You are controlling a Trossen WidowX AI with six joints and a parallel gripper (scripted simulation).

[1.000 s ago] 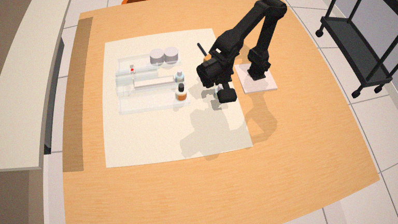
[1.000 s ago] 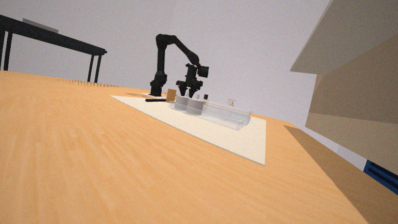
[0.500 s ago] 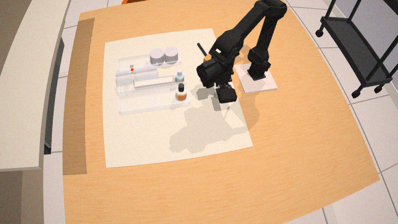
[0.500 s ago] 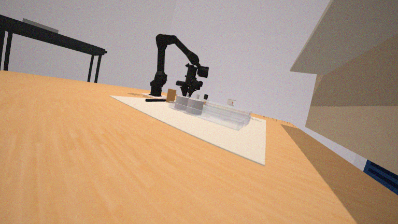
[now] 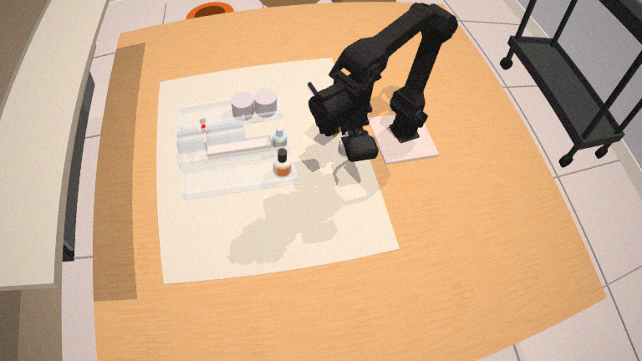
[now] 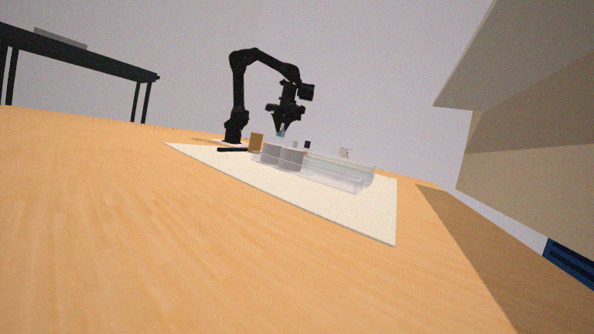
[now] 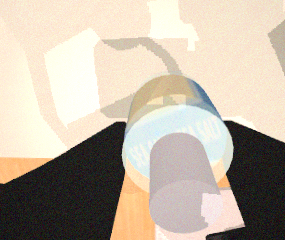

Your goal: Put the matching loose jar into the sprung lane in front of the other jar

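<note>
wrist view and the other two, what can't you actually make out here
- Held blue jar: in the top view the gripper covers it almost wholly.
- Fingers: in the wrist view the tips run past the jar, contact unseen.
- Pusher plate: too small in the top view.
- Lane jar: too small in the exterior view.

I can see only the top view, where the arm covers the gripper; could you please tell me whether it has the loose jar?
Observer: Yes. In the wrist view the gripper is shut on the pale blue jar, with black fingers on both sides of it.
Operator: Thank you. Is it standing on the mat?
Observer: It appears not. In the exterior view the jar hangs a little above the cream mat.
</note>
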